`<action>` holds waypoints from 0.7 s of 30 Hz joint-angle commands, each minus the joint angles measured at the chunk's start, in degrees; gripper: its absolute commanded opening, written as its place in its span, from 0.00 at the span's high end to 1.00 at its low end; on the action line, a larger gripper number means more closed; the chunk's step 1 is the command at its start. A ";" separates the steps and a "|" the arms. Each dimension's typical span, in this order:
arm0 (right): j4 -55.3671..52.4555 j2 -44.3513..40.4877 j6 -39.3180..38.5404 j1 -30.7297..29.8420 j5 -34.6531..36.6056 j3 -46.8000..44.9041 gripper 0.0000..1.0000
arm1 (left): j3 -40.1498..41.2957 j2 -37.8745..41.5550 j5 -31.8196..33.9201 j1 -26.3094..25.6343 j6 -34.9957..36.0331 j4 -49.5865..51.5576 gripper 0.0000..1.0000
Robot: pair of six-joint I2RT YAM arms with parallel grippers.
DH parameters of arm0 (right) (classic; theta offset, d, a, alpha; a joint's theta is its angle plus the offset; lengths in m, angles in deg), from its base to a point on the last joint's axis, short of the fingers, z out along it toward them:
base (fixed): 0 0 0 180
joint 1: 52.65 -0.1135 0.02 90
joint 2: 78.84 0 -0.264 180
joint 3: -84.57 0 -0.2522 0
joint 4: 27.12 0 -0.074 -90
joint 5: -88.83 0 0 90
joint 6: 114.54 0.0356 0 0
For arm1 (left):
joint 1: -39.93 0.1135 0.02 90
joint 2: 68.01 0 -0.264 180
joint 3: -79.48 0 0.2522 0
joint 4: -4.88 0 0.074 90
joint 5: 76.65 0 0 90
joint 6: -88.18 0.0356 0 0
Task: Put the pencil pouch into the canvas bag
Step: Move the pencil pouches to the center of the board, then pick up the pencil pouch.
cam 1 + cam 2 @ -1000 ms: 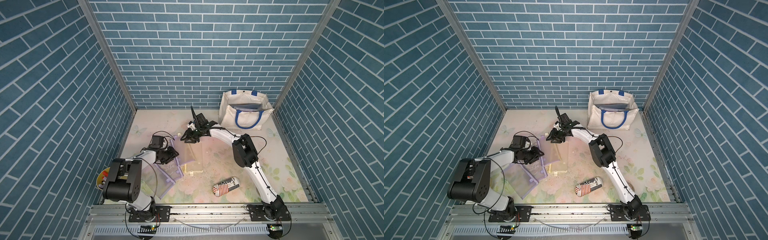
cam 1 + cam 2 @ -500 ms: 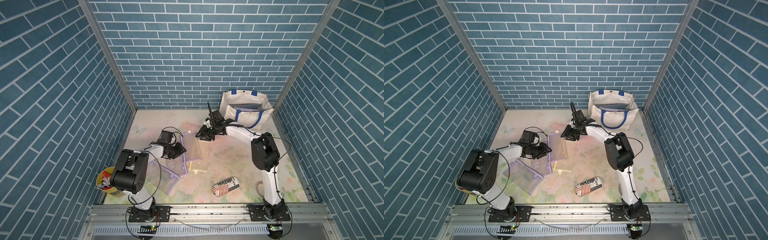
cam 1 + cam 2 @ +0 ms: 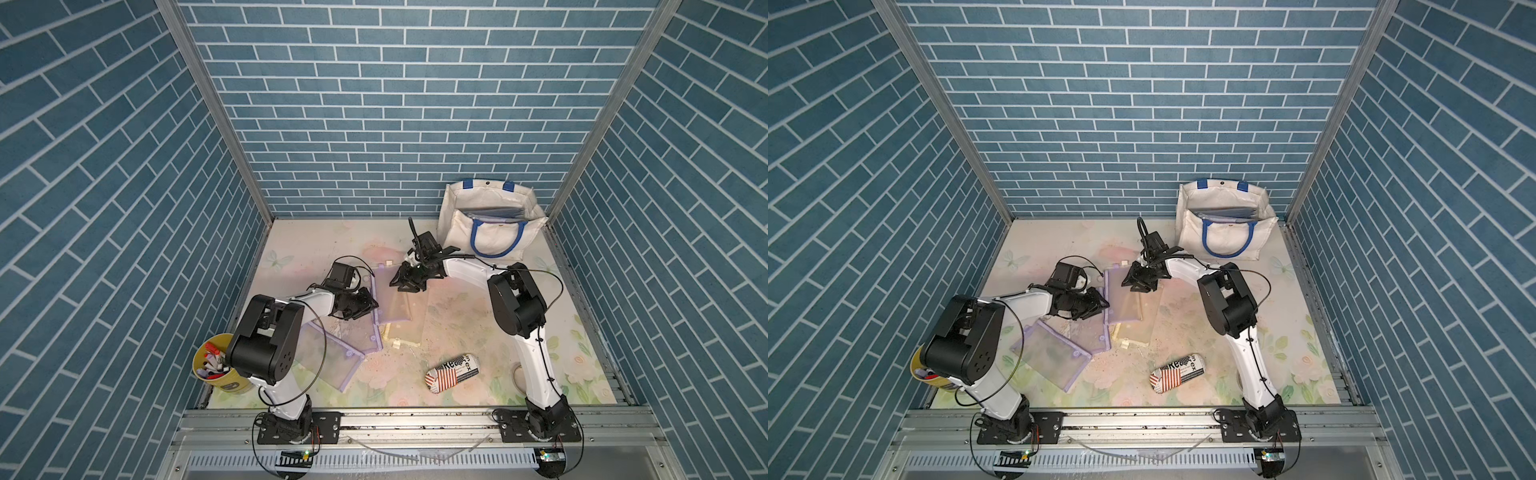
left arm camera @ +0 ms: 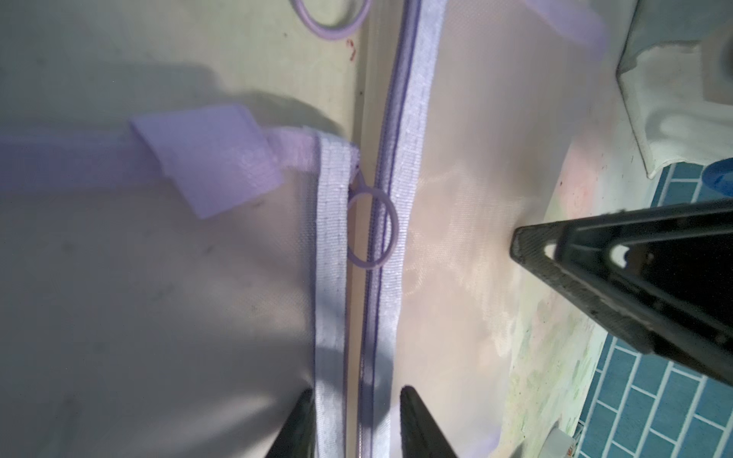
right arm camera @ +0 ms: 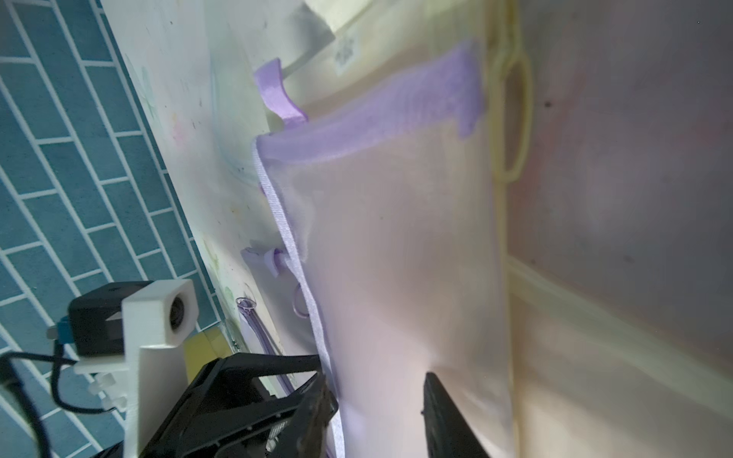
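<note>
The pencil pouch [image 3: 395, 305] [image 3: 1125, 303] is a see-through mesh sleeve with lilac trim, lying flat mid-table. My right gripper [image 3: 405, 286] [image 3: 1136, 286] [image 5: 377, 392] stands over its far end, open, both fingertips down on the mesh [image 5: 396, 257]. At the pouch's left edge my left gripper [image 3: 368, 309] [image 3: 1100, 305] [image 4: 355, 392] is open, its jaws astride the ribbon trim of the pouch [image 4: 456, 198] and of a neighbouring pouch. The canvas bag [image 3: 490, 232] [image 3: 1225, 232] [image 4: 674, 99] stands upright at the back right, mouth open, with dark flat items inside.
More lilac mesh pouches [image 3: 328, 357] [image 3: 1050, 357] lie under the left arm. A yellow-trimmed pouch [image 3: 409, 328] [image 3: 1138, 328] lies partly under the pencil pouch. A flag-print case [image 3: 451, 372] [image 3: 1177, 372] sits front centre. A yellow cup of pens [image 3: 216, 365] stands front left.
The right gripper swung right toward the bag, then came back a little. The left gripper reached up to the pouch's left edge and its jaws narrowed. The pouch shifted right.
</note>
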 commanded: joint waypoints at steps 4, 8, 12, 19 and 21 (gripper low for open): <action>-3.05 -6.06 -2.73 0.37 4.27 -2.40 0.61 | -0.84 -1.64 0.37 -0.62 -0.29 0.46 0.69; -1.96 -9.35 -2.39 0.94 5.93 -6.39 0.61 | -0.75 -1.82 0.50 -0.63 -0.16 0.55 0.71; -1.57 -10.48 -2.53 1.72 6.46 -8.68 0.61 | -0.67 -2.00 0.37 -0.67 -0.23 0.30 0.72; 0.44 -6.42 -1.20 1.89 3.67 -6.80 0.62 | -0.95 -2.45 0.20 -0.67 -0.16 0.36 0.73; 0.51 -5.95 -1.20 1.91 3.65 -6.60 0.62 | -1.02 -2.50 0.11 -0.79 -0.15 0.32 0.73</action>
